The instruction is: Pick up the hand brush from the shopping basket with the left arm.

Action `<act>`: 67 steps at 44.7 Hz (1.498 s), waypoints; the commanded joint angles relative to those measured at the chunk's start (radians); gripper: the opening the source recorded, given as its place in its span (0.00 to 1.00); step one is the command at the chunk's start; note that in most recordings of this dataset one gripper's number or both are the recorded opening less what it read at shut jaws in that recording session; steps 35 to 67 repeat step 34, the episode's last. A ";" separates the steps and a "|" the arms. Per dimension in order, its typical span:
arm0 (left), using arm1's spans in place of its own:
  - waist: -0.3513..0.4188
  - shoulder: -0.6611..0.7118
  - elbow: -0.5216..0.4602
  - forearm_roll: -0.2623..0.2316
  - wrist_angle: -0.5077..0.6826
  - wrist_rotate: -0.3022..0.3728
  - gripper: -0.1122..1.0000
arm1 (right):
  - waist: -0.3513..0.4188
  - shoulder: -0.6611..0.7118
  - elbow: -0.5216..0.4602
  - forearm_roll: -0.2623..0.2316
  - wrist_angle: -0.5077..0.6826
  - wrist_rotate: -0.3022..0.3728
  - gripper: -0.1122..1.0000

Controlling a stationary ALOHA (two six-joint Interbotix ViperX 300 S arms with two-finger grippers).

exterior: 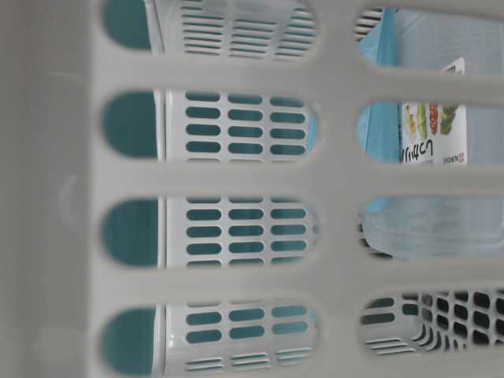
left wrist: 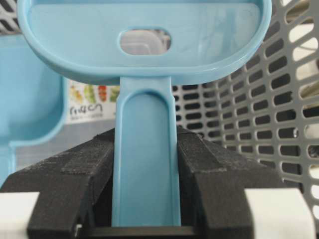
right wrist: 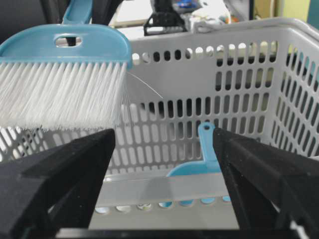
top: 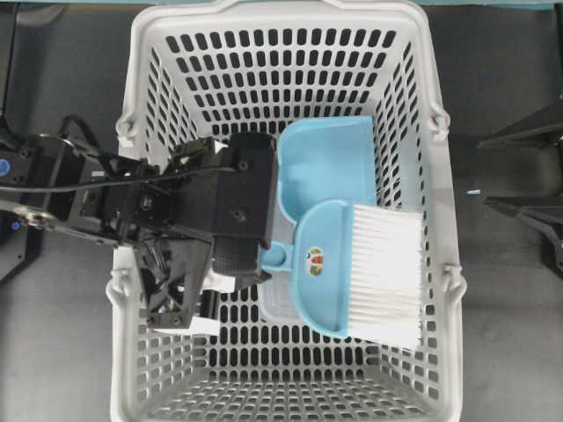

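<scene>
The left gripper [left wrist: 144, 199] is clamped on the thin handle of the hand brush [top: 361, 268]; the brush's long axis runs straight out from the jaws, bristles fanning rightward, above the shopping basket [top: 141, 53]; the right gripper [right wrist: 164, 169] stands wide open, well apart.

Light-blue dustpan [top: 324, 163] lies flat, open scoop facing up, toward the far right of the floor it sits on; its handle with a hole stands up in the right wrist view. Clear plastic container [top: 274, 303] lies under it, partly hidden, only a pale edge showing near the middle. A printed label [exterior: 429, 130] with vegetable pictures and text sits on that container, seen through slots in the table-level view, also in the left wrist view. Dark grey tabletop [top: 510, 352] surrounds everything. Small white scrap [top: 473, 191] lies on the tabletop, right side.
</scene>
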 commanded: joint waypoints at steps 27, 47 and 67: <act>-0.002 0.023 -0.025 0.003 -0.009 -0.008 0.33 | -0.003 -0.012 -0.008 0.003 0.009 0.000 0.78; -0.002 0.025 -0.026 0.003 -0.009 -0.008 0.33 | -0.003 -0.021 -0.008 0.003 0.021 0.000 0.78; -0.002 0.025 -0.026 0.003 -0.009 -0.008 0.33 | -0.003 -0.021 -0.008 0.003 0.021 0.000 0.78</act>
